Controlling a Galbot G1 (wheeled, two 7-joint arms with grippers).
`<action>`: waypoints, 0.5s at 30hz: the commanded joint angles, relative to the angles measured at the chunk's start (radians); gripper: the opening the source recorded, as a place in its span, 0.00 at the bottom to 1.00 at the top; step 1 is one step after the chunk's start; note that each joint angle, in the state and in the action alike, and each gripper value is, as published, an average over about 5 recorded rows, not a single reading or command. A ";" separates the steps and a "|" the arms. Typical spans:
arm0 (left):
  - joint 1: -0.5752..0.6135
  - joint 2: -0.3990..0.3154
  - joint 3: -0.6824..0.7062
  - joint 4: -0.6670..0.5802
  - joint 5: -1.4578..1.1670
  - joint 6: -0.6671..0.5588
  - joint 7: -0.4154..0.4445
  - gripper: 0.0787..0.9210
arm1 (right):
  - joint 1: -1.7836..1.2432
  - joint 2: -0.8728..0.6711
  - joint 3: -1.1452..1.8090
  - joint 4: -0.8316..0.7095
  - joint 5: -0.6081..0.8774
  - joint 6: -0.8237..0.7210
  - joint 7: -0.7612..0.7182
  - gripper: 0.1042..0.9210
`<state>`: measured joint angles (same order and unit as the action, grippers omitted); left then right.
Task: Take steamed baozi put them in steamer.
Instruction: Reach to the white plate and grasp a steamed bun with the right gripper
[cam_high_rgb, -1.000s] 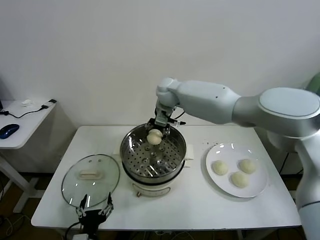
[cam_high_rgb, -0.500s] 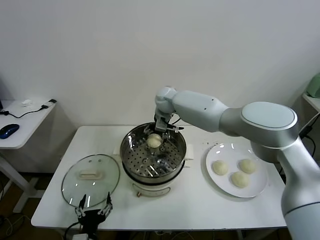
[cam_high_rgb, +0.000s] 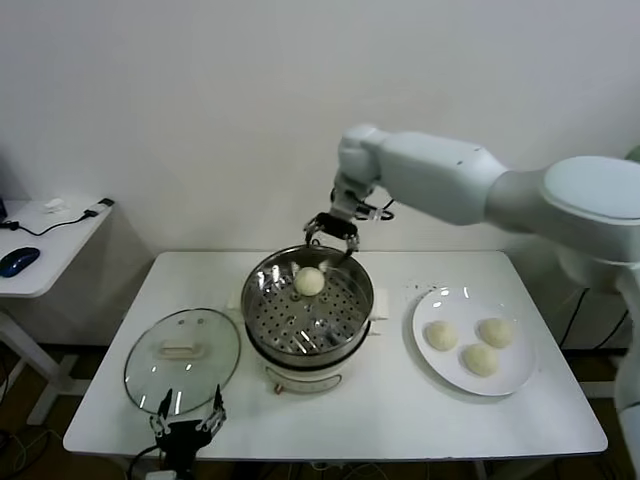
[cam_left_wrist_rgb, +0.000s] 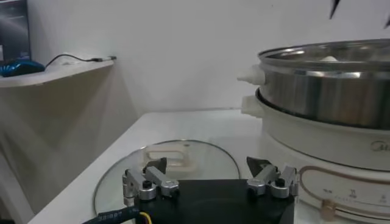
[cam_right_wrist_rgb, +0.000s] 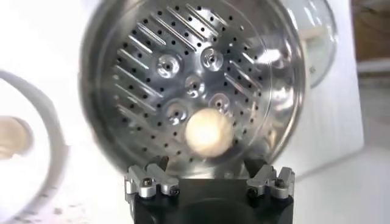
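White table (cam_high_rgb: 400, 420) carries everything. Stainless steamer (cam_high_rgb: 262, 322) sits centre, glass lid (cam_high_rgb: 182, 350) off to its left, plate (cam_high_rgb: 436, 362) to its right.

Progress, by my read: one of four done. One baozi (cam_high_rgb: 309, 281) lies on the perforated tray, toward the far side of the pot, free of any grip. Three baozi (cam_high_rgb: 479, 345) are on the plate, so three more transfers left.

Right arm reaches in from the right, elbow high, wrist bent down. Right gripper (cam_high_rgb: 332, 238) hangs just above the steamer's far rim, clear of the bun; jaws spread apart and empty, wrist view looks straight down on the bun between them.

Left gripper (cam_high_rgb: 187, 424) is parked low at the table's near edge, beside the lid, jaws apart, holding nothing.
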<state>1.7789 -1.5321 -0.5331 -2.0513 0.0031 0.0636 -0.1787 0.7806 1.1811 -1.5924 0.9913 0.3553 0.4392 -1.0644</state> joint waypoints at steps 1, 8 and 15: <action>0.000 0.002 0.000 0.001 0.002 -0.004 -0.001 0.88 | 0.117 -0.403 -0.263 0.238 0.200 -0.387 0.045 0.88; -0.006 0.002 0.000 0.007 0.002 -0.010 0.000 0.88 | -0.054 -0.498 -0.215 0.343 0.184 -0.633 0.175 0.88; 0.003 0.002 -0.001 0.006 0.006 -0.010 0.002 0.88 | -0.232 -0.426 -0.109 0.240 0.153 -0.683 0.190 0.88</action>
<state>1.7831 -1.5306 -0.5346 -2.0459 0.0087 0.0550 -0.1779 0.6994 0.8358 -1.7258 1.2104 0.4814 -0.0435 -0.9374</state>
